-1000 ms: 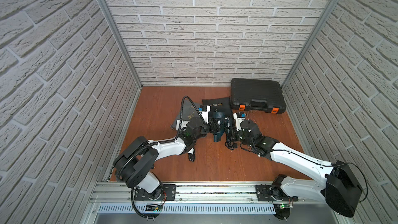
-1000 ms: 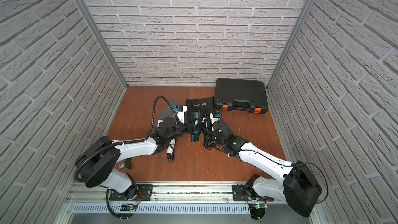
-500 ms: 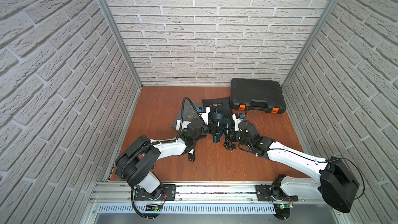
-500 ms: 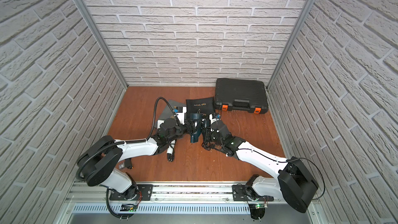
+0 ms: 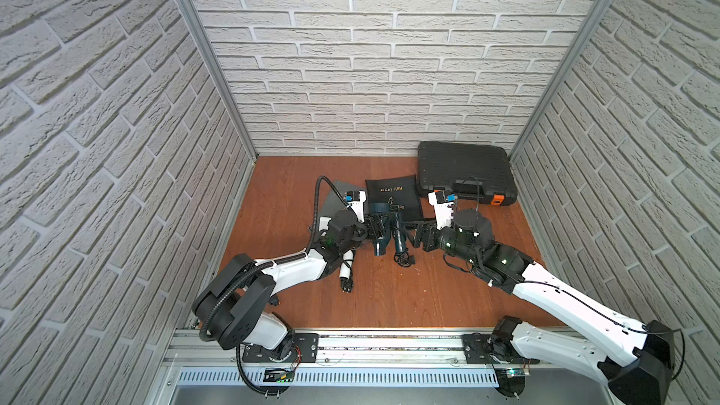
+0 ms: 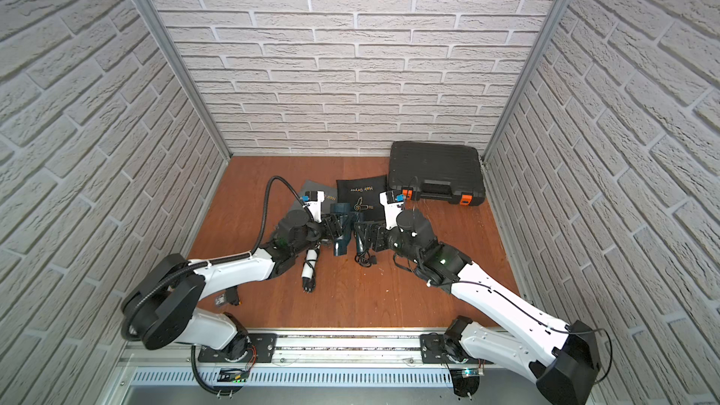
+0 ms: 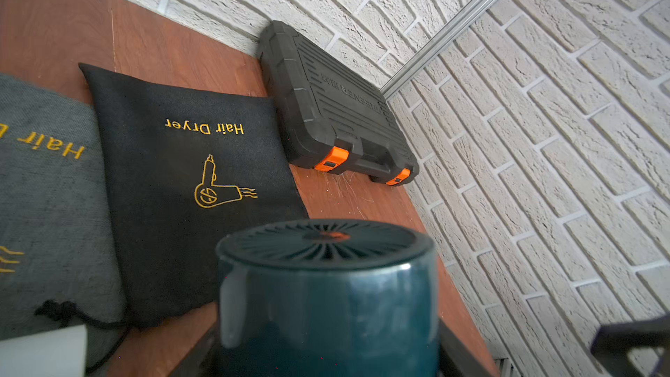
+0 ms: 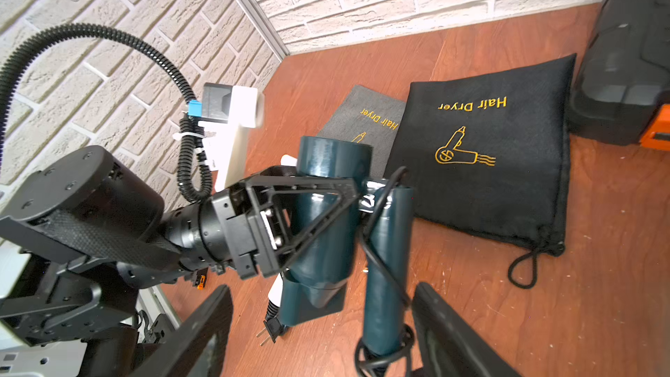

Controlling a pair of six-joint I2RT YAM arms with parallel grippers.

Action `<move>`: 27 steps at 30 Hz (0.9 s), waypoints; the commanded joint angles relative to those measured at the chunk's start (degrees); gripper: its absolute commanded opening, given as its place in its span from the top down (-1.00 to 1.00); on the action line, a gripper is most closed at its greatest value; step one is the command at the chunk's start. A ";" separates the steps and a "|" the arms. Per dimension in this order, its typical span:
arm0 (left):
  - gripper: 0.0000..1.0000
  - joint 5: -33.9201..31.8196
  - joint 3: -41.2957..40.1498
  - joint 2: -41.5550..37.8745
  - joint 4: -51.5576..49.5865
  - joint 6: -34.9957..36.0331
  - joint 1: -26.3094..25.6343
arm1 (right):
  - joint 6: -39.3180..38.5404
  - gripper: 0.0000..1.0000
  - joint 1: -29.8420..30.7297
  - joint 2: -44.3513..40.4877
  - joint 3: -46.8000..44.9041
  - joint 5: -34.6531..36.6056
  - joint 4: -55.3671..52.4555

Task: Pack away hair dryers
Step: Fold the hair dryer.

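Left claw (image 8: pixel 333 192) clamps dark teal plastic hair dryer (image 8: pixel 333 157) by barrel; right claw (image 8: pixel 322 293) spread wide, beside its cord-wound handle.

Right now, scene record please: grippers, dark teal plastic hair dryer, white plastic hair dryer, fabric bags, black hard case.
left gripper: shut on dark teal plastic hair dryer, at its barrel
right gripper: open, jaws apart beside that dryer's handle
white plastic hair dryer: on table, mostly hidden; cord-wrapped handle and plug show
black fabric bag: flat, behind teal dryer
grey fabric bag: flat, beside black bag
black hard case: closed, against back wall
packed: neither dryer
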 commanded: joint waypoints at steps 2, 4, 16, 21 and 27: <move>1.00 4.87 3.58 -3.51 2.05 1.99 0.15 | -4.16 -0.58 -3.92 0.29 -2.62 -8.13 -0.81; 1.00 6.49 3.65 -3.82 2.79 1.84 0.23 | -5.30 -0.59 -6.31 0.27 -3.65 -11.42 0.05; 1.00 12.89 2.18 -3.56 9.26 0.69 0.14 | -6.65 -0.48 -12.16 4.83 -8.48 -29.12 10.70; 1.00 13.80 2.04 -2.77 12.22 -0.40 0.15 | -5.14 -0.36 -12.16 8.64 -8.89 -32.38 14.92; 1.00 14.13 2.04 -2.28 14.15 -0.92 0.15 | -2.79 0.04 -12.16 9.61 -9.06 -34.32 18.57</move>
